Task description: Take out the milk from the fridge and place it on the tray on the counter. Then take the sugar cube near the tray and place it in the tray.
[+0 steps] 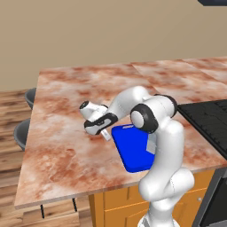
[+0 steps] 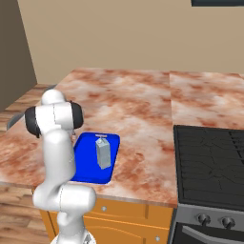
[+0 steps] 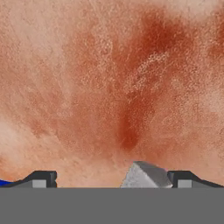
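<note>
The gripper is low over the counter, just left of the tray, its fingers pointing down at the stone. In the hand view the two fingertips stand wide apart, so the claw is released, and the sugar cube sits in the gap close against the right-hand tip; whether it touches that tip I cannot tell. The cube lies on the marbled stone, off the tray, whose blue edge peeps in at the lower left corner there. In the right base view the milk stands upright in the tray, towards its right side, well clear of the dark stove at the right.
</note>
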Robot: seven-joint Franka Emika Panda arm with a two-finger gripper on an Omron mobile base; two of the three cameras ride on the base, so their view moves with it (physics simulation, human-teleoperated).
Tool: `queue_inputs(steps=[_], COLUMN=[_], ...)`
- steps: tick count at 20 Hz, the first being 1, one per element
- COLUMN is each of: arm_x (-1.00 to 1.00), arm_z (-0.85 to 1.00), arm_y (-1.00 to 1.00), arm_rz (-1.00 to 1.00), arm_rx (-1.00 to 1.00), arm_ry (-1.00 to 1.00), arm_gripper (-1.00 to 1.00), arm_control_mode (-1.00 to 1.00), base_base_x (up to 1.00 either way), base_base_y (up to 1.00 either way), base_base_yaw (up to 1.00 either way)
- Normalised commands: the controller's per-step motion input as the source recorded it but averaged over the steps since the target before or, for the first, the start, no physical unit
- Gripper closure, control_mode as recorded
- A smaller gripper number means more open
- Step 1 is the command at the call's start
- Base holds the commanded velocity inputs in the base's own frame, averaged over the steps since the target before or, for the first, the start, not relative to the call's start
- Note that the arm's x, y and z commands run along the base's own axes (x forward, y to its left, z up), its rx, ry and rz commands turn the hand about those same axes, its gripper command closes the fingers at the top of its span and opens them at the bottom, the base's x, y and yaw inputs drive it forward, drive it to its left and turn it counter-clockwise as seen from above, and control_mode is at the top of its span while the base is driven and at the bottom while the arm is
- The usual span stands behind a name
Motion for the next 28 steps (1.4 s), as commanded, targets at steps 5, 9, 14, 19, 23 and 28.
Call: queue_inputs(steps=[5, 9, 14, 19, 23, 28], arm_x=[0.27, 0.23, 0.18, 0.02, -0.09, 0.0], arm_z=[-0.12, -0.12, -0.21, -0.27, -0.31, -0.19], arm_y=[0.0, 0.0, 0.0, -0.09, -0.59, -0.12], arm_rz=[0.0, 0.0, 0.0, 0.0, 0.0, 0.0], arm_rx=[0.0, 0.0, 0.0, 0.0, 0.0, 0.0], arm_ry=[0.0, 0.0, 0.0, 0.0, 0.0, 0.0], arm_gripper=[-1.0, -1.0, 1.0, 1.0, 1.0, 1.0], arm_control_mode=[-1.0, -1.0, -1.0, -1.0, -1.0, -1.0], base_base_x=[0.0, 0.0, 0.0, 0.0, 0.0, 0.0], base_base_y=[0.0, 0.0, 0.0, 0.0, 0.0, 0.0], base_base_yaw=[0.0, 0.0, 0.0, 0.0, 0.0, 0.0])
